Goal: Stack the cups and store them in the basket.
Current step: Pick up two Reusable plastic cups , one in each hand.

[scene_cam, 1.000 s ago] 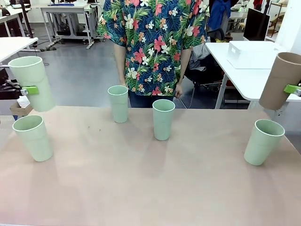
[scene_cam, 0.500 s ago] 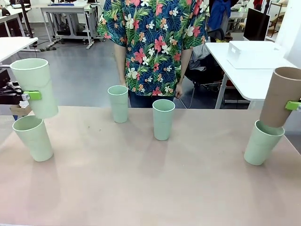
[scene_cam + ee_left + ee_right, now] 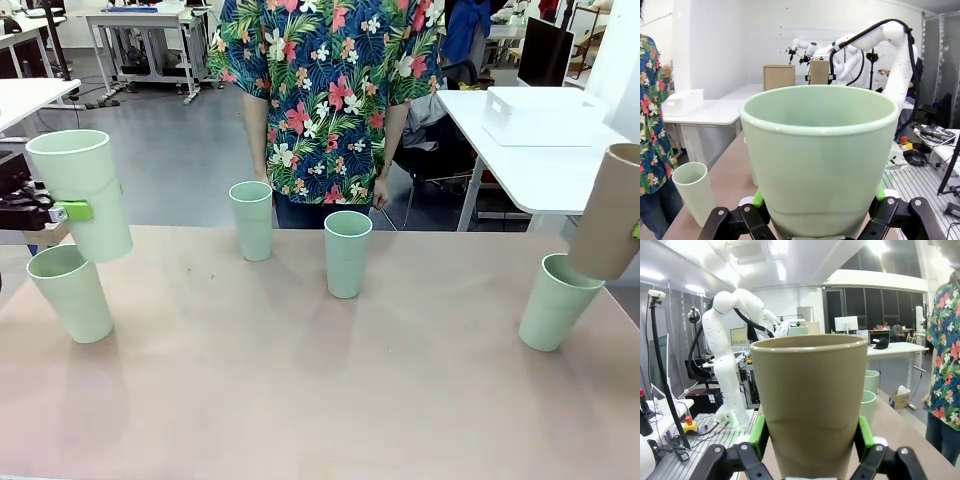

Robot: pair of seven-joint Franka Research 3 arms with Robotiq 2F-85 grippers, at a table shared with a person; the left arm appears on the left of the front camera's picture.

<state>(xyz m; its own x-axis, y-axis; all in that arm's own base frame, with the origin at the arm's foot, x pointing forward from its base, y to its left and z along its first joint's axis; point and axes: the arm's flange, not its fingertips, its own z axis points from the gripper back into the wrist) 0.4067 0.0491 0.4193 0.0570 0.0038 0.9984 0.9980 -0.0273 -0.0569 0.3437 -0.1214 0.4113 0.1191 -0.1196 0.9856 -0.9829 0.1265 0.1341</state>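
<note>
Cups: green cup, clamped in left gripper, above left-end cup; brown cup, clamped in right gripper, base at right-end cup mouth; positioned for nesting

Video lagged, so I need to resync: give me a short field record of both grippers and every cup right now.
left gripper: shut on a pale mint green plastic tumbler, raised over the left standing mint tumbler
right gripper: shut on the taupe-brown plastic tumbler, base at the mouth of the right standing mint tumbler
centre-left mint tumbler, centre-right mint tumbler: upright, apart
person: standing at the far side
</note>
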